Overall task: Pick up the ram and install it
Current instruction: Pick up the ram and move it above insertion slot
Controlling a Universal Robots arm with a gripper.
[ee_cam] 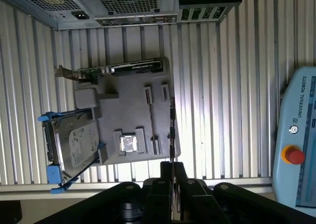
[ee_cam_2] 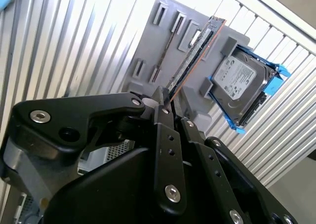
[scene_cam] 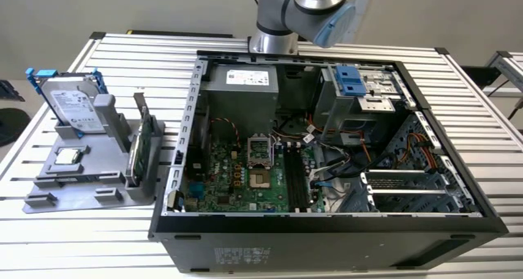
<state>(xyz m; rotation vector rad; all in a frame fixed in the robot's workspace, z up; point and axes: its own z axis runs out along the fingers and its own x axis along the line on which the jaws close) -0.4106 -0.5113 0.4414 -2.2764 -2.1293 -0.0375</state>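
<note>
Two black fingers (ee_cam_2: pixel 168 135) of the gripper (ee_cam_2: pixel 163 99) are closed tight on one end of the ram (ee_cam_2: pixel 195 54), one against each face. In the second wrist view, the stick runs out from the fingertips as a slim dark strip with chips along its face and a coppery edge. In the first wrist view, I see the ram (ee_cam: pixel 171 130) edge-on, a thin line coming straight out of the gripper (ee_cam: pixel 172 166). It is carried in the air, and the grey holder (ee_cam: pixel 158 115) lies well beyond it on the slatted desk (scene_cam: pixel 490 107).

From the exterior view I have the arm's base standing behind the far wall of the open computer case (scene_cam: pixel 327 230), which lies on its side on the desk. The motherboard (scene_cam: pixel 237 175) sits in the part of the case toward the exterior view's left, and the long black memory slots (scene_cam: pixel 296 184) run near-to-far beside it.

The grey holder (scene_cam: pixel 90 187) sits just beside the case on the exterior view's left. A hard drive (scene_cam: pixel 75 107) with blue rails leans upright at the holder's far end. A green card (scene_cam: pixel 141 147) stands on edge along the side nearest the case, and a small processor chip (scene_cam: pixel 67 156) lies flat in a pocket. A teach pendant (ee_cam: pixel 298 135) with a red button shows at the edge of the first wrist view.
</note>
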